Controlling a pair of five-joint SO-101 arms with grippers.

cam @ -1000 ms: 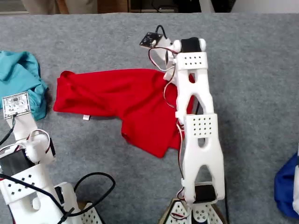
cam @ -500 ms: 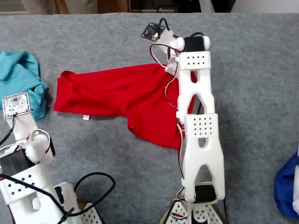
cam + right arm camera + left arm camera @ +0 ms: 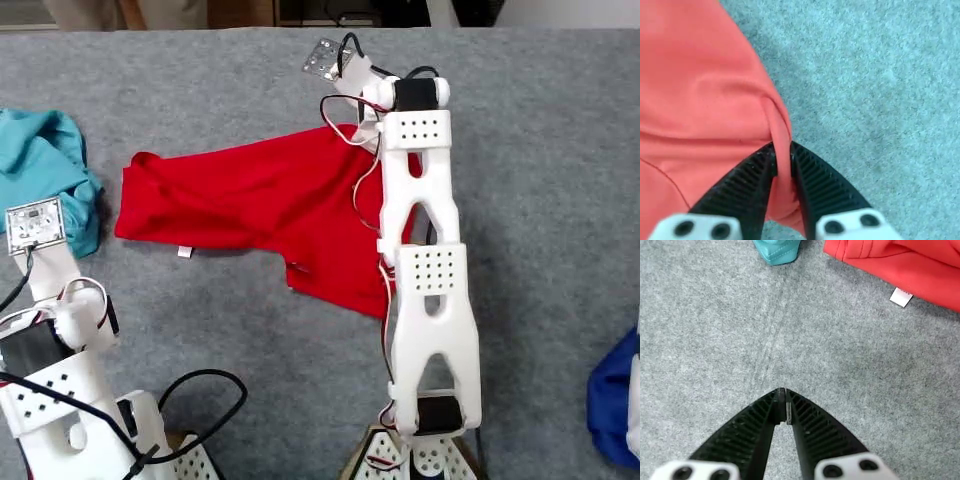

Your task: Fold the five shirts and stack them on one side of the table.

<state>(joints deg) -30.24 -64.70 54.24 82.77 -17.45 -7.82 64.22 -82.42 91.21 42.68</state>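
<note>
Your red fabric shirt is lying spread out across the middle of the grey felt-covered table. Its long side runs across the table, and one flap reaches toward the near edge, beside the right arm. A small white tag sticks out of its near hem at the left end.

The right gripper has the shirt's far corner. In the wrist view, its jaws are squeezed narrow on a raised ridge of red cloth, with bare felt just past it. From the high view, that corner peaks toward the far side of the table, right under the wrist.

Your left gripper is pressed closed with nothing between its ribbed fingers. It hangs over plain felt near the front-left corner, well apart from the red shirt's tagged edge (you can see the tag in that wrist view too).

The crumpled teal shirt sits at the left edge of the table, close to the red one but not touching it. A dark blue bundle of cloth pokes in at the right edge. It's probably another shirt, but it's too cut off to be sure.
</note>
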